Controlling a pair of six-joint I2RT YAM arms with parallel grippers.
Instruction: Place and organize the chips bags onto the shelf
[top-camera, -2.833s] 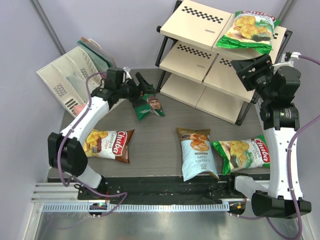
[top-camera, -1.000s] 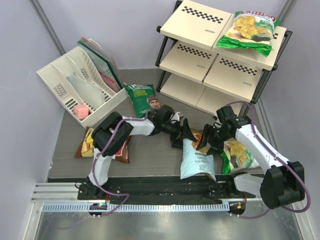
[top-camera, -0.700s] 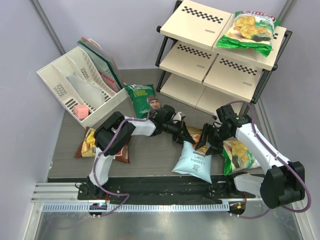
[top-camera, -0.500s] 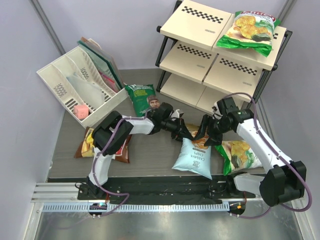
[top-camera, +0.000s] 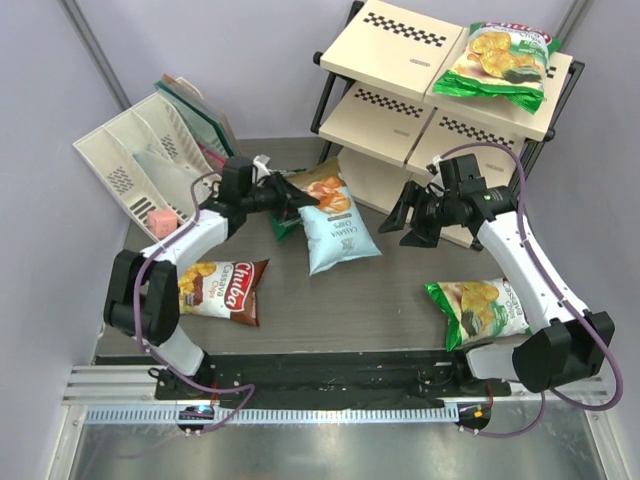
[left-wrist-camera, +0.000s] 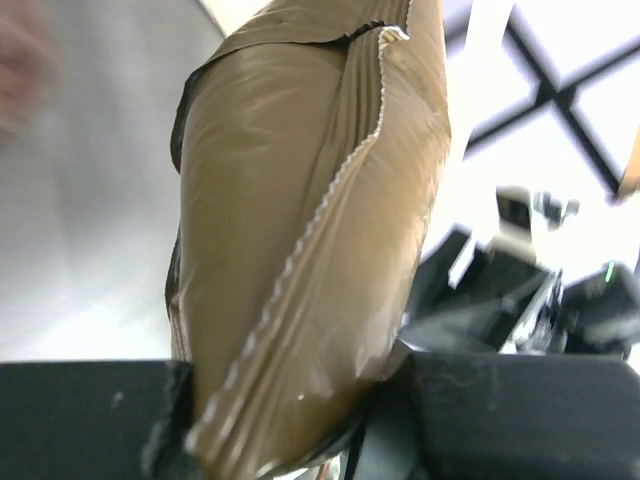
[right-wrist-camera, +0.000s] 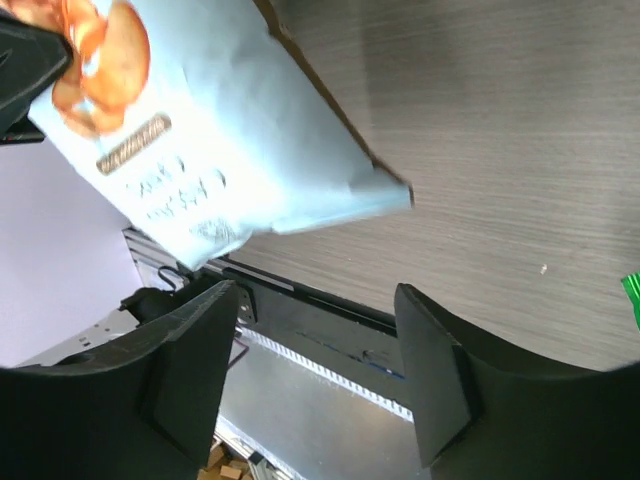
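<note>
Left hand (top-camera: 303, 200) grips the light blue bag (top-camera: 337, 228), seemingly held aloft.

I take this for a robotics lab cell, not a home or a shop. My left arm (top-camera: 185, 235) and right arm (top-camera: 525, 260) are bolted along a metal rail (top-camera: 300, 412) at the near edge of a small grey wood-grain table (top-camera: 330, 300), boxed in by plain lavender panels (top-camera: 40, 150). The props look staged: a shelf (top-camera: 385, 60) with checkered strips (top-camera: 405, 28), a white slotted organizer (top-camera: 130, 165) and scattered chips bags (top-camera: 495, 60). The metal sheet (top-camera: 350, 455) in front may be a bench, but it reads poorly.
</note>
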